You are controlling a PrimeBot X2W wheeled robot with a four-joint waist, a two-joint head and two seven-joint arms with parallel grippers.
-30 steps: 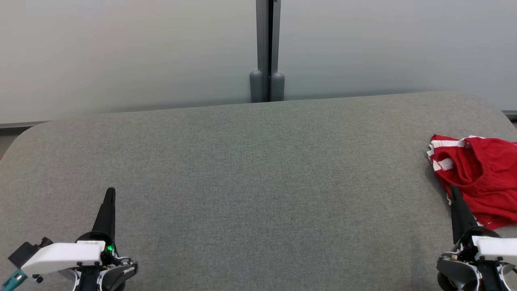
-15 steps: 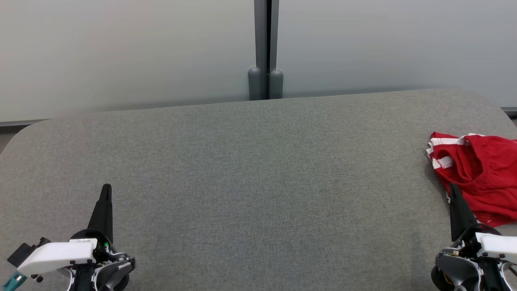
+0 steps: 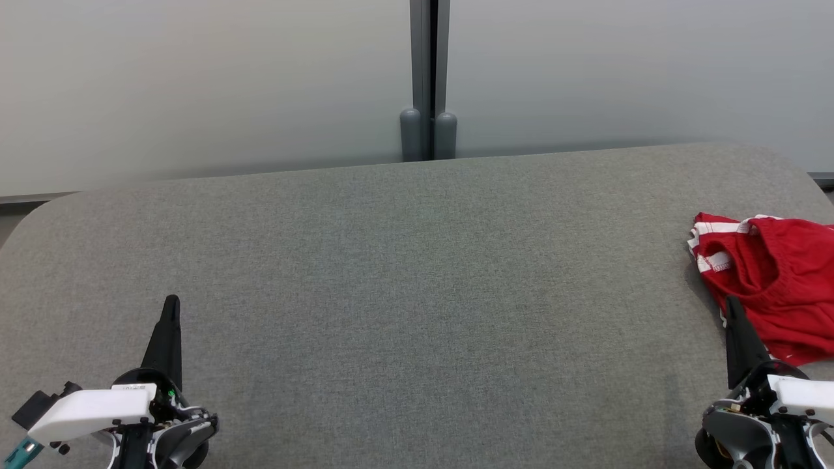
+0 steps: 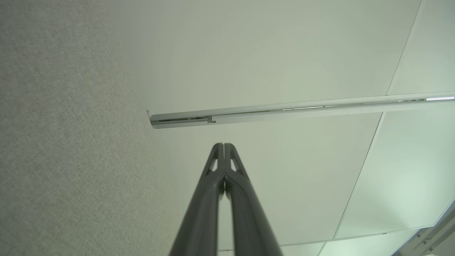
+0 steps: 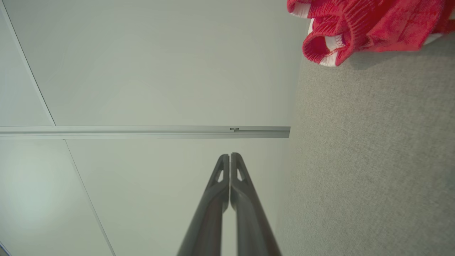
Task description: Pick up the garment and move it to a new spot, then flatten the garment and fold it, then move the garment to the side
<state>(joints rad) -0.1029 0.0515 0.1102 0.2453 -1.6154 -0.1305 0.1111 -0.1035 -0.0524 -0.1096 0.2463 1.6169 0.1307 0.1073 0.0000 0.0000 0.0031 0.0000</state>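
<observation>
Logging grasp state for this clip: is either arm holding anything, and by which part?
Nothing is held. The left gripper and the right gripper have jaws shut and empty; the red garment lies crumpled on the grey surface, apart from both.

Grey fabric table (image 3: 404,273); pale wall panels (image 3: 195,85) behind, grey vertical post (image 3: 429,78) between.

Grey fabric table (image 3: 417,273), 1 crumpled red garment (image 3: 782,293), perhaps shorts, right edge
</observation>
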